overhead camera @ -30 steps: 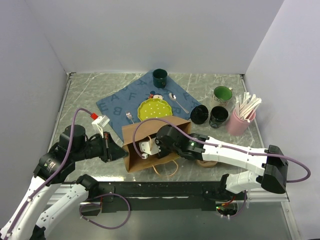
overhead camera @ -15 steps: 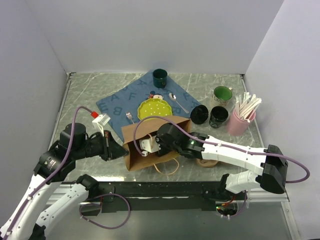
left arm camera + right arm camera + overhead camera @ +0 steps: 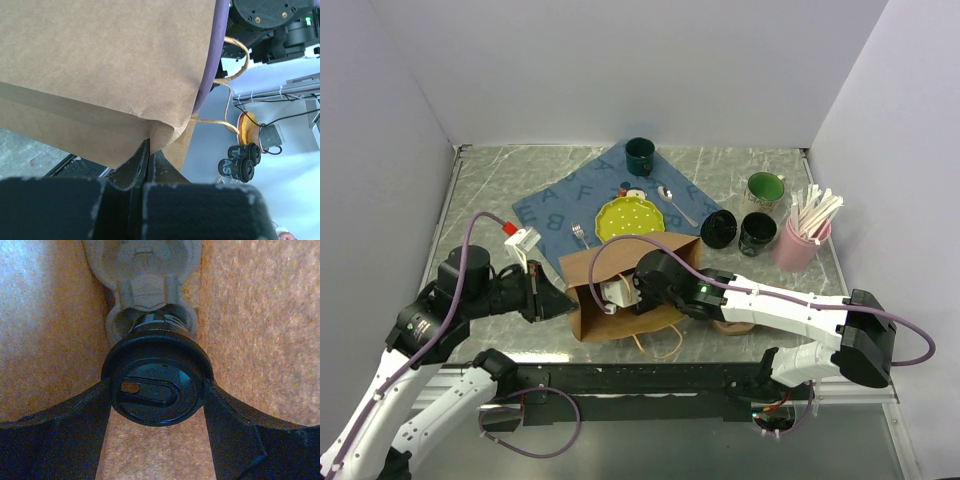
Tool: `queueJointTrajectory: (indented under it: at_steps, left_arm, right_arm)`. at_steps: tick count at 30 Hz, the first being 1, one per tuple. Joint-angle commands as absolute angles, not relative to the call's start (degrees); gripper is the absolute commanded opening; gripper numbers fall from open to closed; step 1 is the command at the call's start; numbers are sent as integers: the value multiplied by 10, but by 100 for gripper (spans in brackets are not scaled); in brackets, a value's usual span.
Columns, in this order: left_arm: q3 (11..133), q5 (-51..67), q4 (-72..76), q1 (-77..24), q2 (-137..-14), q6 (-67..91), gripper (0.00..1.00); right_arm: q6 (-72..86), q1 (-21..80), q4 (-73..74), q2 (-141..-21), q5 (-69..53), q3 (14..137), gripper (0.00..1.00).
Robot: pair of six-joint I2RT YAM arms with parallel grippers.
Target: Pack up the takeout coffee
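Right wrist: your right gripper (image 3: 156,390) holds a lidded coffee cup (image 3: 152,367) inside the paper bag (image 3: 260,315); left gripper (image 3: 149,157) pinches its edge. Next: seat upright, release.

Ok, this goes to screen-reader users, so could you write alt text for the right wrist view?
A black lidded takeout coffee cup sits clamped between the two dark fingers of the right gripper, inside a brown paper bag. Its far end meets a pale moulded holder.

Right gripper (image 3: 156,399) clamped the black lidded cup (image 3: 152,371) on both sides inside the brown bag (image 3: 255,315), its far end ringed by a pale holder (image 3: 145,265).
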State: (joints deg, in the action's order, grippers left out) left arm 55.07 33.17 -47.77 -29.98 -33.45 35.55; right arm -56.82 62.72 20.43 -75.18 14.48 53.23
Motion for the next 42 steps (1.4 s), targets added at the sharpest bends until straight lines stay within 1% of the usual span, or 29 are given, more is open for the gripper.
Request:
queueJointTrajectory:
  at_steps: [1, 9, 20, 26, 42]
  left_arm:
    - [543, 368, -453, -301, -316, 349, 1]
    - [527, 373, -465, -301, -300, 341, 1]
    - [529, 374, -482, -301, -291, 342, 1]
    - [531, 373, -484, -301, -291, 345, 1]
    - [520, 375, -466, -301, -294, 360, 1]
  right_arm:
    - [-552, 623, 190, -744, 131, 533, 36]
    - [-532, 623, 210, -767, 127, 548, 38]
    - [-504, 621, 167, -787, 150, 535, 39]
    - [-494, 621, 155, -796, 156, 532, 45]
    - [-476, 609, 107, -791, 133, 516, 42]
